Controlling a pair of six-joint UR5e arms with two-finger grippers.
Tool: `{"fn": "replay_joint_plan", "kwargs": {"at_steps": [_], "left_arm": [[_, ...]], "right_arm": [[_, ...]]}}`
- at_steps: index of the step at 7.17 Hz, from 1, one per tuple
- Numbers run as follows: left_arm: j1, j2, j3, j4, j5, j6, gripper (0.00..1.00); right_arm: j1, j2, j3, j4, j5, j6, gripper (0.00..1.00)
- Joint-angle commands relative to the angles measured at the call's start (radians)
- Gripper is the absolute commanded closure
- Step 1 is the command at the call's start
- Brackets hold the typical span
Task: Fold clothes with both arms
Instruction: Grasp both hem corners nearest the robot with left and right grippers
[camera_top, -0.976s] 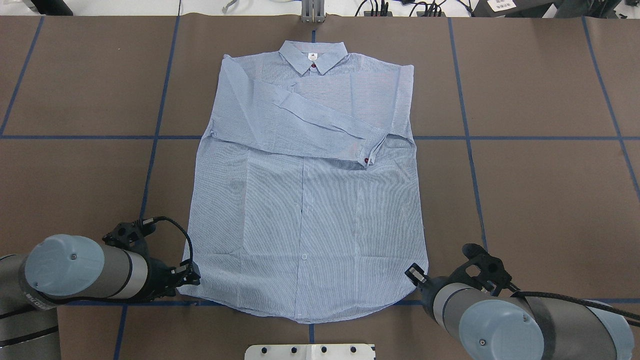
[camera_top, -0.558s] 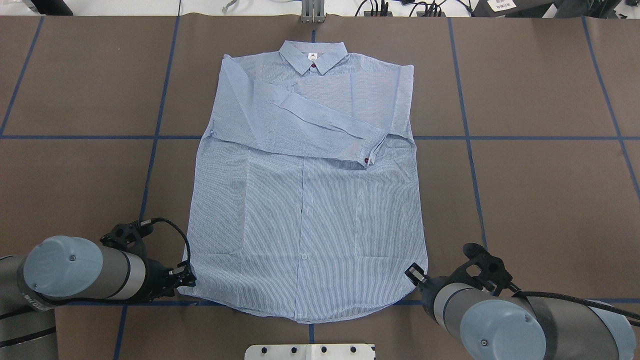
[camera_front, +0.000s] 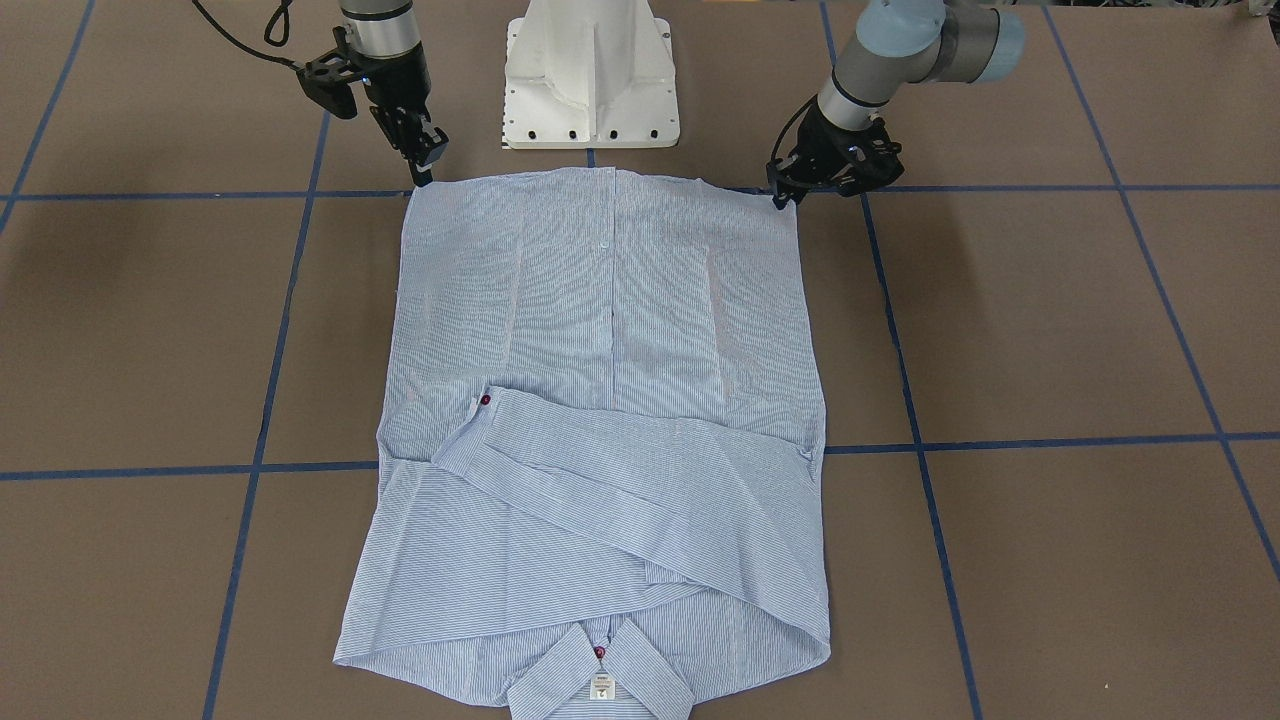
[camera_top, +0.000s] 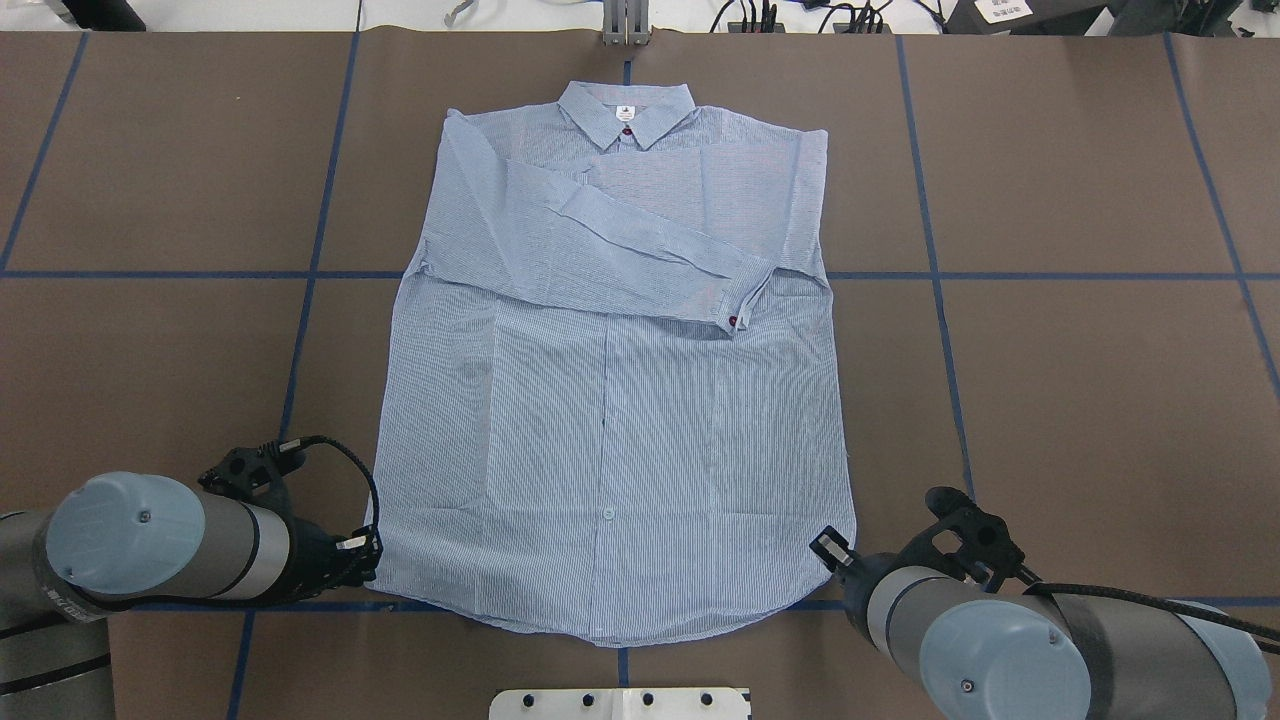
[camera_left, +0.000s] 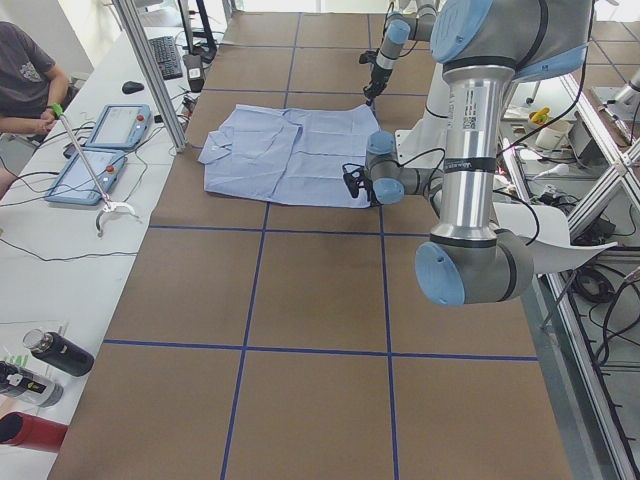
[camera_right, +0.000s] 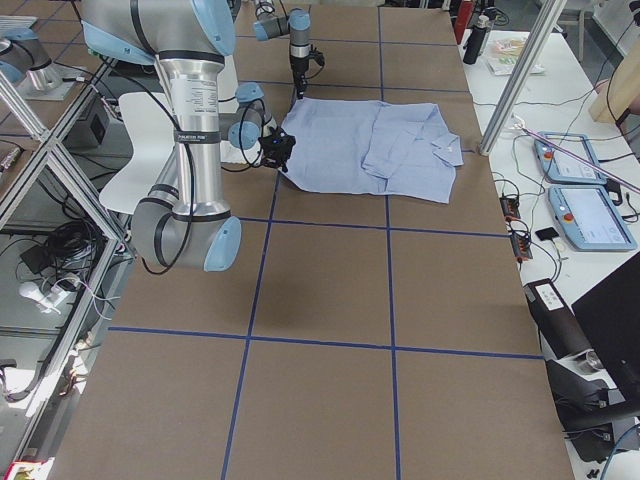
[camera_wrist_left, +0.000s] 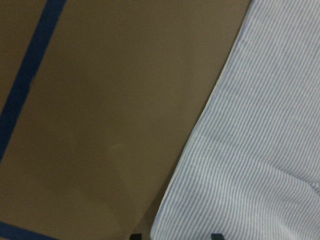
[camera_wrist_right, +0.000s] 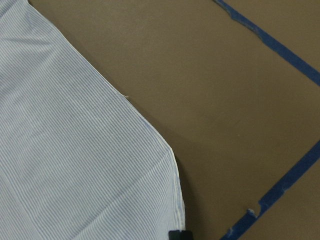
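The pinstriped shirt (camera_top: 610, 400) lies flat and buttoned on the brown table, collar at the far edge, with a sleeve folded across the chest. In the front view the shirt (camera_front: 600, 330) has its hem toward the robot. My left gripper (camera_top: 372, 553) (camera_front: 780, 198) sits low at the hem's left corner. In the left wrist view it (camera_wrist_left: 175, 236) is open, the shirt corner (camera_wrist_left: 260, 150) between its tips. My right gripper (camera_top: 828, 550) (camera_front: 425, 172) is at the hem's right corner. There its tip (camera_wrist_right: 180, 234) shows shut at the shirt's (camera_wrist_right: 75, 150) edge.
The white pedestal base (camera_front: 592, 70) stands just behind the hem. Blue tape lines (camera_top: 935, 275) cross the brown table. A person (camera_left: 25, 80) sits by a side table with tablets (camera_left: 105, 125), and bottles (camera_left: 55, 352) lie near its front.
My left gripper has shifted a little leftward along the hem corner. The right arm and the shirt have stayed put.
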Motion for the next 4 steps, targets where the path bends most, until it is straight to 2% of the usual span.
{"fn": "replay_joint_plan", "kwargs": {"at_steps": [1, 4], "left_arm": [[-0.002, 0.011, -0.026, 0.003, -0.003, -0.001, 1.00], [0.005, 0.108, -0.207, 0.007, -0.022, -0.022, 1.00]], "right_arm": [[0.000, -0.001, 0.000, 0.001, 0.000, 0.000, 1.00], [0.001, -0.009, 0.008, 0.000, 0.000, 0.000, 1.00]]}}
